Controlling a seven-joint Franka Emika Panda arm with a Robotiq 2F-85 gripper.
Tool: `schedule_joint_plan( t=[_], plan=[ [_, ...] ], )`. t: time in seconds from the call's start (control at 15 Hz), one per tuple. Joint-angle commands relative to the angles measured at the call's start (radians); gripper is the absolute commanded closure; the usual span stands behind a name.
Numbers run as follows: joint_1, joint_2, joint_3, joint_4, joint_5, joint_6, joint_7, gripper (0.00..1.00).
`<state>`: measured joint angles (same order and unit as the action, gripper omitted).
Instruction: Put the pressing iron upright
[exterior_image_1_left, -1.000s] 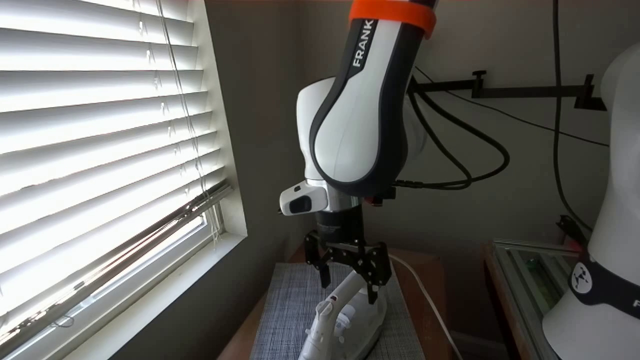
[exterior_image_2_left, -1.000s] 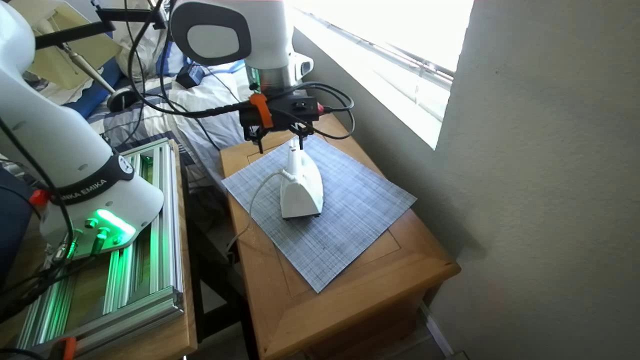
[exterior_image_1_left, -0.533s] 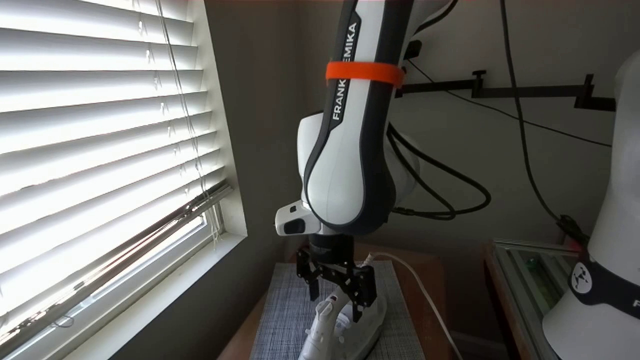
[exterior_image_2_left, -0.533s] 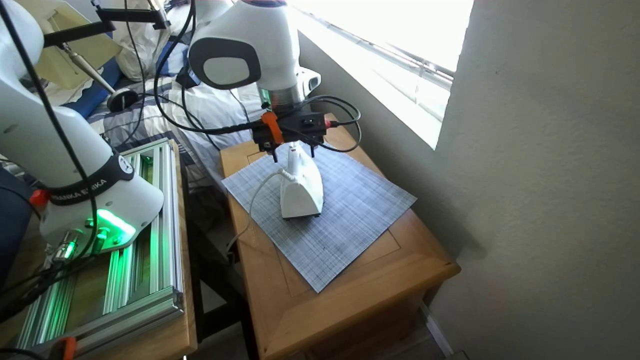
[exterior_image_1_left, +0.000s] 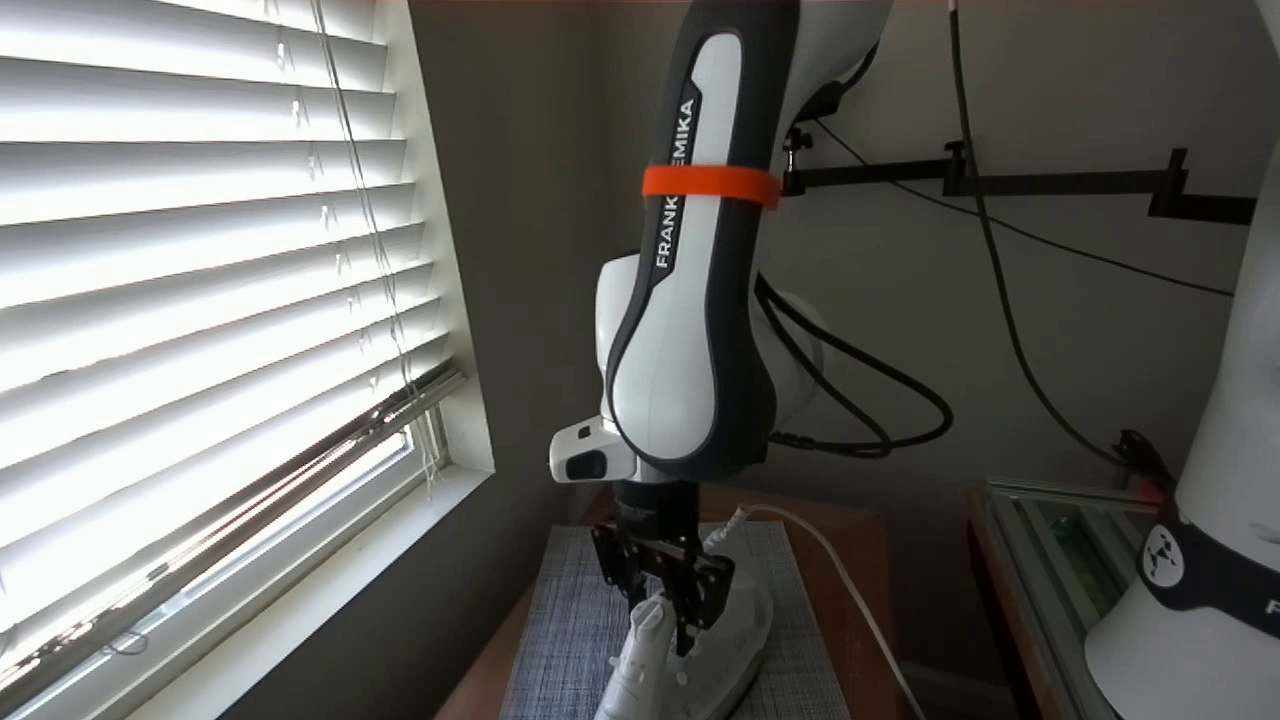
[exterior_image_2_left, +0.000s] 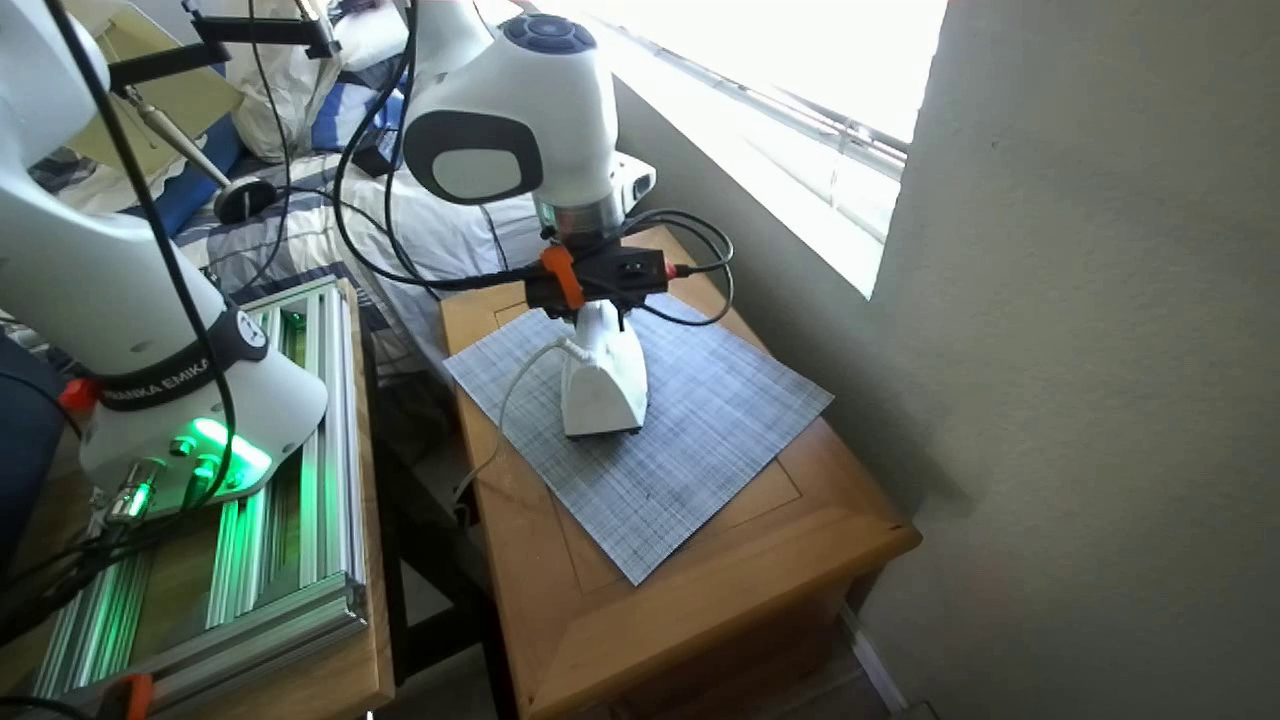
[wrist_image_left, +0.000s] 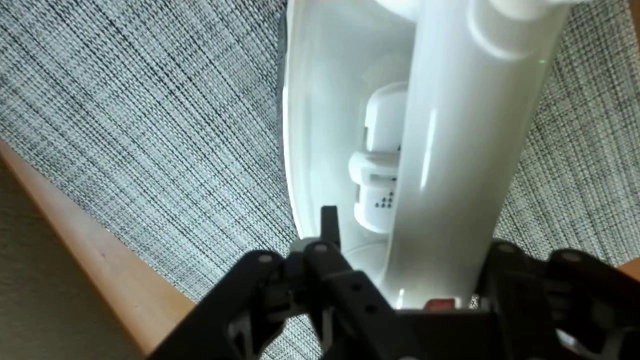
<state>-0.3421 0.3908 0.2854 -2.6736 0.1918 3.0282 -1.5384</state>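
The white pressing iron (exterior_image_2_left: 605, 395) rests flat on its dark soleplate on a grey woven mat (exterior_image_2_left: 690, 490). Its body (exterior_image_1_left: 735, 625) and arched handle also show in an exterior view, with the cord (exterior_image_1_left: 850, 590) trailing off the table's side. My gripper (exterior_image_1_left: 662, 622) points down, low over the handle. In the wrist view the open jaws (wrist_image_left: 415, 240) straddle the handle (wrist_image_left: 450, 165). The left finger stands apart from the handle, above the body. The right fingertip is hidden behind the handle, so contact there cannot be told.
The mat lies on a wooden table (exterior_image_2_left: 740, 610). A wall and a window with blinds (exterior_image_1_left: 220, 250) flank it. The robot base (exterior_image_2_left: 210, 420) stands on a metal-framed bench (exterior_image_2_left: 345, 450) beside it. Black cables (exterior_image_2_left: 470, 283) loop around the wrist. A bed (exterior_image_2_left: 450, 230) is behind.
The arm has come down, and my gripper has lowered from above the handle to around it, shifting slightly along it. The iron stays where it was.
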Motion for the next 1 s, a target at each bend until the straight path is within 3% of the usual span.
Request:
schedule_joint_plan(
  t=[0.0,0.2,0.27,0.33,0.47,0.8,0.87,0.93],
  plan=[
    [-0.084,0.052,0.048,0.028,-0.057,0.019,0.008,0.76],
    [-0.147,0.068,0.095,0.038,-0.065,0.013,0.003,0.98],
    [-0.170,0.074,0.115,0.040,-0.064,0.008,0.000,0.99],
    [-0.203,0.082,0.145,0.044,-0.060,-0.002,-0.004,0.60],
    [-0.273,0.095,0.208,0.048,-0.052,-0.013,-0.015,0.62],
    [-0.405,0.115,0.320,0.046,-0.065,-0.029,-0.017,0.30],
    [-0.436,0.123,0.346,0.048,-0.065,-0.033,-0.019,0.73],
    [-0.447,0.124,0.354,0.046,-0.070,-0.030,-0.014,0.69]
  ],
)
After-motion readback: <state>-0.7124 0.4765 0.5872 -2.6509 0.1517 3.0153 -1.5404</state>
